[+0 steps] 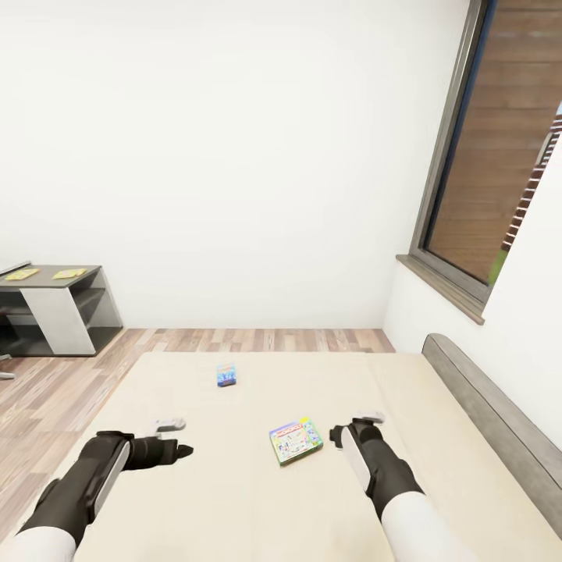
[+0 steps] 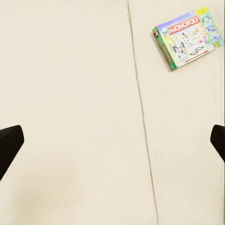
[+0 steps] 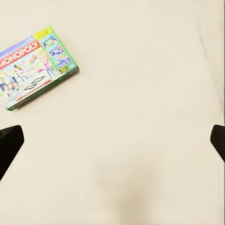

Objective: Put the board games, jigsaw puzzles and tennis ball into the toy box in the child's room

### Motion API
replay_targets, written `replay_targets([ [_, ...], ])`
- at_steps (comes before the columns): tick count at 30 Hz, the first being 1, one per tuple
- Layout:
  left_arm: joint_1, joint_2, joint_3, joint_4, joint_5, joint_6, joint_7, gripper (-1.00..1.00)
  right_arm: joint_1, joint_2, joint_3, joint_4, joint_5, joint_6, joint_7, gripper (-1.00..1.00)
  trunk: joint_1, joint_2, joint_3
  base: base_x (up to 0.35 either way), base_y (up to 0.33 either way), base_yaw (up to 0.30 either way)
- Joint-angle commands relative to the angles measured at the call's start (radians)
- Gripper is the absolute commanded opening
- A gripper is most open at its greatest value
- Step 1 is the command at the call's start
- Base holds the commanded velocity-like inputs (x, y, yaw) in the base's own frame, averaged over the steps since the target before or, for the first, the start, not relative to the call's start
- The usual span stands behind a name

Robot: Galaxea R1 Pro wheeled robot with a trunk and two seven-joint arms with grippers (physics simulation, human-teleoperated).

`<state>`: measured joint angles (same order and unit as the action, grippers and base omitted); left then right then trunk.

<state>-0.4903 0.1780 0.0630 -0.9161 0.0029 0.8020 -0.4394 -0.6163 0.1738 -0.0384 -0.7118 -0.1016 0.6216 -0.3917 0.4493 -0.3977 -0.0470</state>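
Two board games lie on the cream bed (image 1: 195,499). The green-edged Monopoly box (image 1: 296,441) (image 2: 187,39) (image 3: 35,65) lies flat between my two arms. A small teal-blue box (image 1: 226,375) rests farther off, near the bed's far edge. My left gripper (image 1: 181,450) (image 2: 112,140) hovers open over bare mattress, left of the Monopoly box. My right gripper (image 1: 337,435) (image 3: 112,140) is open too, just right of that box. Two flat jigsaw puzzles (image 1: 21,274) (image 1: 69,273) lie on the table's dark-grey corner section (image 1: 47,269) at the far left. The toy box and the tennis ball are out of view.
The dark grey bed frame (image 1: 484,414) runs along the right, under a window (image 1: 499,156) with a sill. Wood-plank floor (image 1: 47,398) lies between the bed and the table. A seam (image 2: 140,117) divides the mattress.
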Motion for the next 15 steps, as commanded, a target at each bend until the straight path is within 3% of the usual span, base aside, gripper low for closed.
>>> replay_targets([
  [1, -0.004, 0.000, 0.004, -0.012, -0.001, 0.013, -0.005, 1.00, -0.005, 0.001, -0.001, -0.002, -0.011, 0.005, -0.013, 1.00, 0.001, -0.002, -0.003, 0.000, 0.000, 0.000],
  [5, -0.017, 0.007, 0.009, -0.060, -0.002, 0.033, -0.008, 1.00, -0.017, 0.001, -0.001, -0.006, -0.012, 0.008, -0.025, 1.00, 0.001, -0.002, -0.003, 0.000, 0.000, 0.000],
  [11, -0.054, 0.038, 0.022, -0.113, -0.001, 0.071, -0.013, 1.00, -0.037, 0.001, 0.000, -0.029, -0.011, 0.016, -0.029, 1.00, 0.001, -0.002, -0.003, 0.000, 0.000, 0.000],
  [15, -0.063, 0.064, 0.069, -0.127, 0.002, 0.087, -0.018, 1.00, -0.041, 0.001, 0.003, -0.038, -0.010, 0.021, -0.026, 1.00, 0.001, -0.002, -0.003, 0.000, 0.000, 0.000],
])
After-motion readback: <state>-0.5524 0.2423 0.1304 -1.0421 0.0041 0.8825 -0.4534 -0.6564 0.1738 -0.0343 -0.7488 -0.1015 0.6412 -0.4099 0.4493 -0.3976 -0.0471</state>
